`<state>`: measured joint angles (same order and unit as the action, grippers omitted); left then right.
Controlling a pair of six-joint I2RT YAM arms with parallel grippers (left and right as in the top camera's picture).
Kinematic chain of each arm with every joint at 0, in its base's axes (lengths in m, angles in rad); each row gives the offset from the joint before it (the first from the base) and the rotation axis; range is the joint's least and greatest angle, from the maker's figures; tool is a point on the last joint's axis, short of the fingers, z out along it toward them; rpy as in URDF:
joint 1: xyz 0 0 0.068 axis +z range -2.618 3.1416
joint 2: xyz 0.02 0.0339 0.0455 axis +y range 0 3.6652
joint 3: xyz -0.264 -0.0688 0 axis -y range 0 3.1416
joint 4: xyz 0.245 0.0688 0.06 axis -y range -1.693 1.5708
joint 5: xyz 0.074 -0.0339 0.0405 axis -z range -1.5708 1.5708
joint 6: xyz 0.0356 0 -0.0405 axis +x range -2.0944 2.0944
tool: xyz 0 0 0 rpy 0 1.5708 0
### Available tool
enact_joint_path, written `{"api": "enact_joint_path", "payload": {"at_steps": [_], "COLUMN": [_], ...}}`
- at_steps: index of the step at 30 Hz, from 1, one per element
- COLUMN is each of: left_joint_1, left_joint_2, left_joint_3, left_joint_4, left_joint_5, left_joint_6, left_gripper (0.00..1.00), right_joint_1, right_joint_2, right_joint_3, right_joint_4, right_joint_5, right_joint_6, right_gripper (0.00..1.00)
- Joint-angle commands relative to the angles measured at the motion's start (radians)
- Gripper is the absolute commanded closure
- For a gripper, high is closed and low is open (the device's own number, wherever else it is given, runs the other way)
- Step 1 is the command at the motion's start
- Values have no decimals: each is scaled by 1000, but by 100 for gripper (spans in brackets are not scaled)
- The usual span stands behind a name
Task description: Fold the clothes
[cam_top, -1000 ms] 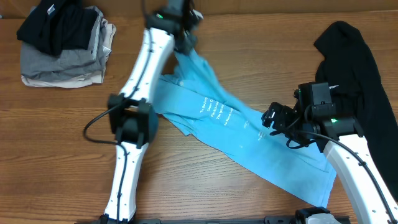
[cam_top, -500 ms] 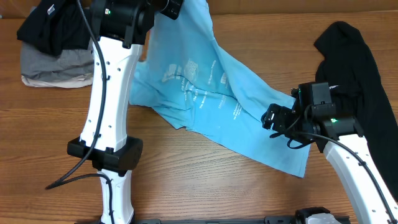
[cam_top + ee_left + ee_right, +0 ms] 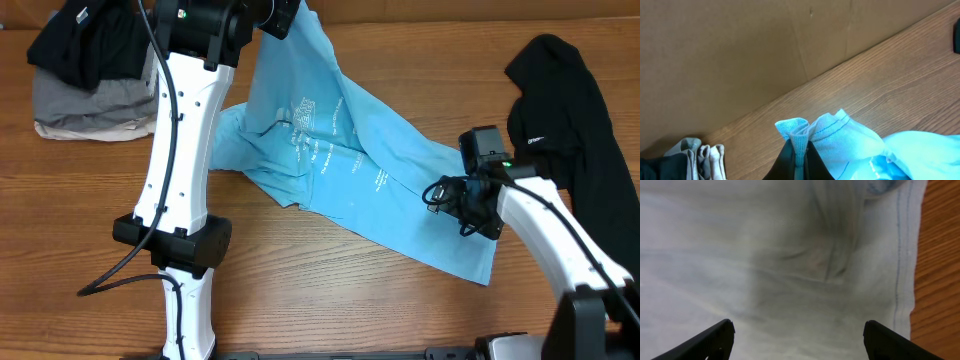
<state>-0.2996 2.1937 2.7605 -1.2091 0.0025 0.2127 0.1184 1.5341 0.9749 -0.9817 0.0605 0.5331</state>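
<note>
The light-blue T-shirt (image 3: 345,165) with white lettering hangs from the back of the table and trails down to the right. My left gripper (image 3: 290,12) is shut on a bunched hem of it (image 3: 801,137) and holds it up at the far edge. My right gripper (image 3: 440,195) is open just above the shirt's lower right part; its fingers (image 3: 797,340) are spread wide over pale cloth (image 3: 790,265). A black garment (image 3: 570,120) with a small white logo lies at the far right.
A stack of folded grey, beige and black clothes (image 3: 100,80) sits at the back left; it also shows in the left wrist view (image 3: 695,157). A brown cardboard wall (image 3: 740,50) stands behind the table. Bare wood lies in front of the shirt.
My left gripper has lifted the shirt's hem up and to the back, dragging the shirt left and back. My right arm has shifted a little, its gripper still over the shirt's lower part.
</note>
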Motion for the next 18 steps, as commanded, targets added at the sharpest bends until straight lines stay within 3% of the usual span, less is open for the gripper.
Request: {"api": "enact_joint_path", "payload": {"at_steps": [1,18], "left_joint_1": [6,7], "left_joint_2": [0,0], "left_joint_3": [3,3], "left_joint_4": [1,-10], "left_joint_5": [-14,-14], "left_joint_6": [13,13], "left_gripper": [96,96], "right_joint_1": [-3,-45], "right_joint_2": [44,131], "right_joint_3": [-6,-40], "right_joint_4": [2,147], "right_joint_5": [87,122], "right_joint_6": [71,71], "right_gripper": [14,27]}}
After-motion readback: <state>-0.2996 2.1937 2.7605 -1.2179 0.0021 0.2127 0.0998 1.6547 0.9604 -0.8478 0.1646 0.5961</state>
